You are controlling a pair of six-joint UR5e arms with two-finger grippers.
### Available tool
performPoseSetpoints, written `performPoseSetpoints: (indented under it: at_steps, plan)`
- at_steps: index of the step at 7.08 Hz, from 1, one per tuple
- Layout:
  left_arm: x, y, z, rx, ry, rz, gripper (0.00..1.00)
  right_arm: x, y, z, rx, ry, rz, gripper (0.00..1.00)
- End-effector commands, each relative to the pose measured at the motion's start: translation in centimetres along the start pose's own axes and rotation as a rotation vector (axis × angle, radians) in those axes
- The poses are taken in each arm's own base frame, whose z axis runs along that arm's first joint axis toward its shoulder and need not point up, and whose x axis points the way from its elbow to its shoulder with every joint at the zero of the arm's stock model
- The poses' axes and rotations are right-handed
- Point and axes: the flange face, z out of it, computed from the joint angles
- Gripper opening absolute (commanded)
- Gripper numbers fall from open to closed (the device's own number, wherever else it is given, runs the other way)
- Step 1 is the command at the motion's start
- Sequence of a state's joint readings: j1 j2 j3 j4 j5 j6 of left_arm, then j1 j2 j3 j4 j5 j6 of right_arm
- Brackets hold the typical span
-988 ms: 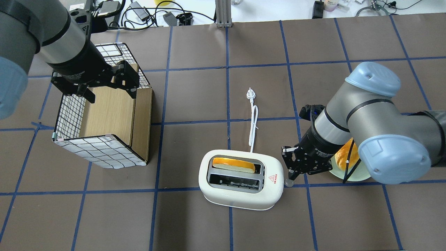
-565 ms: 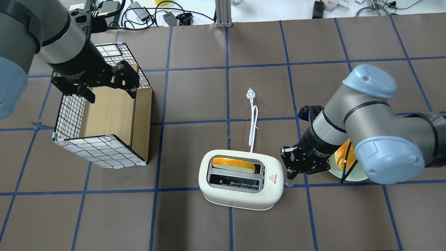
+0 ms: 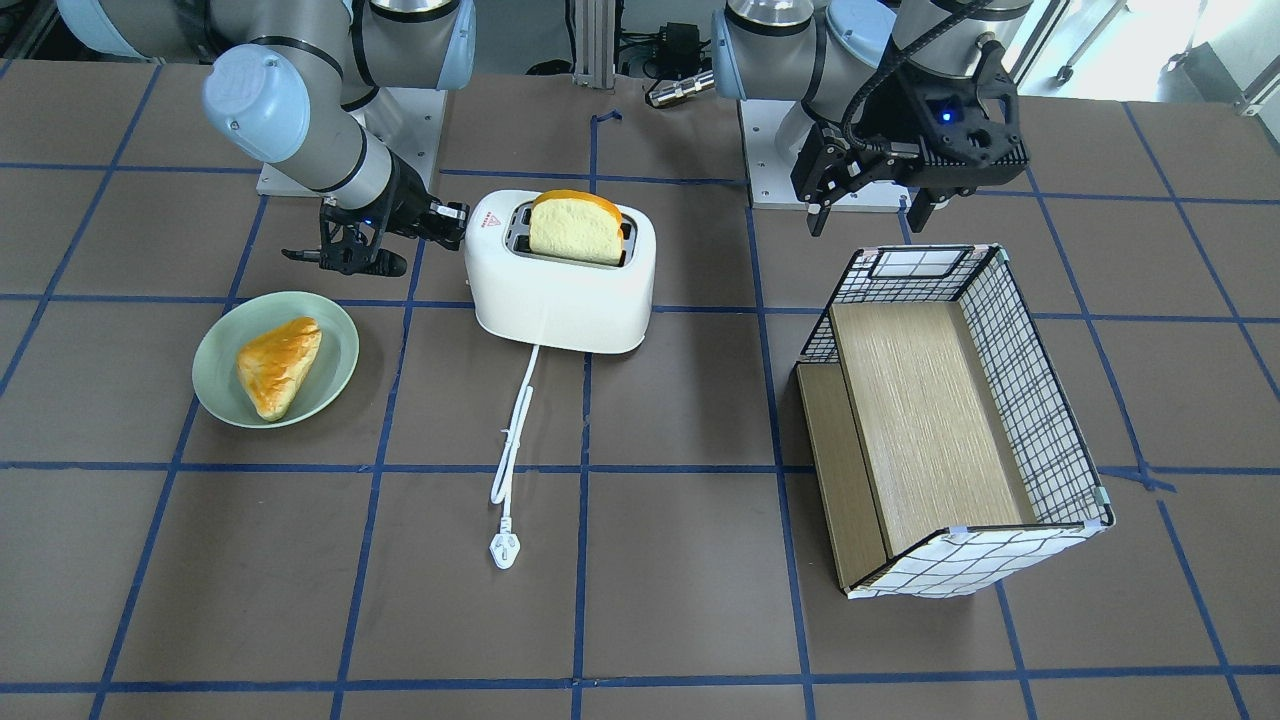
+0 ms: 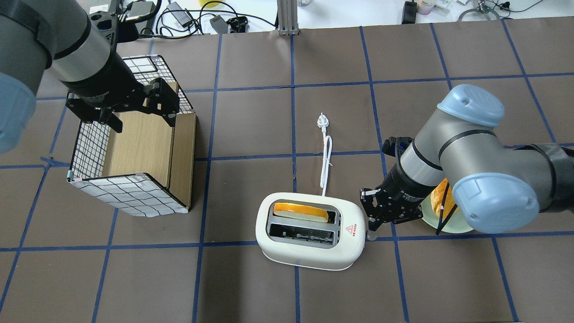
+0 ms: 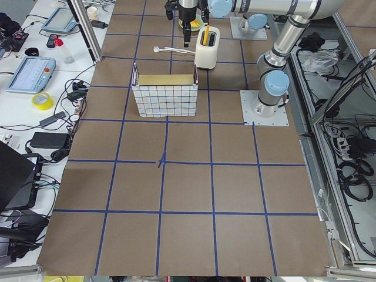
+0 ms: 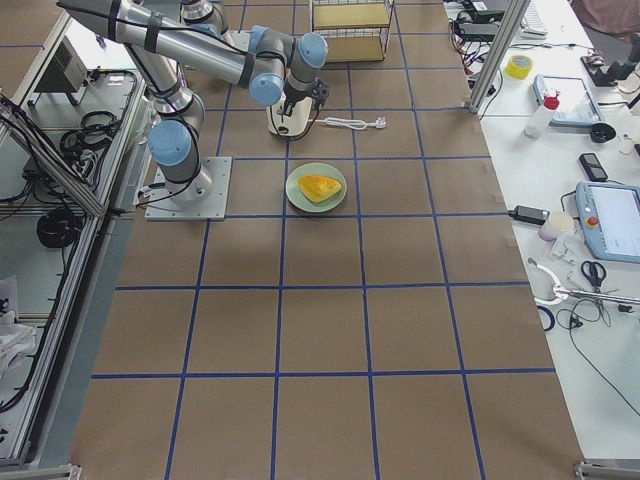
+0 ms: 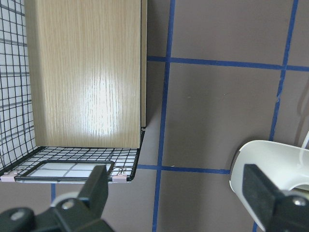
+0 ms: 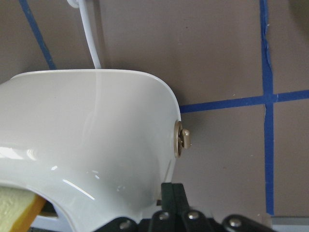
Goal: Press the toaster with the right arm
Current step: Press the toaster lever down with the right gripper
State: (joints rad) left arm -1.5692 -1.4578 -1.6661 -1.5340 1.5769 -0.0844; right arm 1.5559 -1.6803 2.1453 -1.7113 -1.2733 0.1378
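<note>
The white toaster (image 4: pixel 309 251) stands at the front middle of the table, with a bread slice (image 4: pixel 300 212) in its far slot. It also shows in the front view (image 3: pixel 560 290) and the right wrist view (image 8: pixel 91 130). My right gripper (image 4: pixel 371 220) is shut and empty, right beside the toaster's right end, just above a small grey knob (image 8: pixel 185 138) there. In the front view my right gripper (image 3: pixel 452 222) almost touches the toaster's end. My left gripper (image 4: pixel 141 117) is open and empty above the wire basket (image 4: pixel 94 148).
The toaster's white cord (image 4: pixel 326 161) runs away from me to its plug. A green plate (image 3: pixel 335 340) with a pastry (image 3: pixel 278 365) lies under my right forearm. The wire basket with wooden panels (image 3: pixel 950 420) stands on the left side.
My right arm has edged slightly left, bringing the shut gripper a little closer to the toaster's end. The left arm has not moved.
</note>
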Motion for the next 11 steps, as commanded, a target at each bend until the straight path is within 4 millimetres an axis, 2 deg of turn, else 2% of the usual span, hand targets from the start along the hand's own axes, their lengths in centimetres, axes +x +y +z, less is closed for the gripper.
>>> performPoseSetpoints:
  at_steps: [1, 4, 8, 9, 10, 11]
  plan:
    - [0.0, 0.0, 0.0, 0.001, 0.0, 0.0, 1.0, 0.5, -0.6, 1.7, -0.024, 0.004, -0.01, 0.0]
    - [0.0, 0.0, 0.0, 0.001, 0.0, 0.0, 1.0, 1.1, -1.0, 4.0, -0.008, 0.001, -0.015, 0.0]
    - [0.0, 0.0, 0.0, 0.001, 0.0, 0.0, 1.0, 1.2, -1.2, 4.2, -0.009, 0.003, -0.009, 0.0]
    - [0.0, 0.0, 0.0, 0.001, 0.0, 0.0, 1.0, 1.0, -1.2, 3.6, 0.006, 0.004, -0.001, 0.0]
    - [0.0, 0.0, 0.0, 0.001, 0.0, 0.0, 1.0, 0.8, -1.4, 2.2, 0.033, 0.016, 0.01, 0.0]
    - [0.0, 0.0, 0.0, 0.001, 0.0, 0.0, 1.0, 0.1, -1.3, -0.1, 0.073, 0.01, 0.048, 0.0]
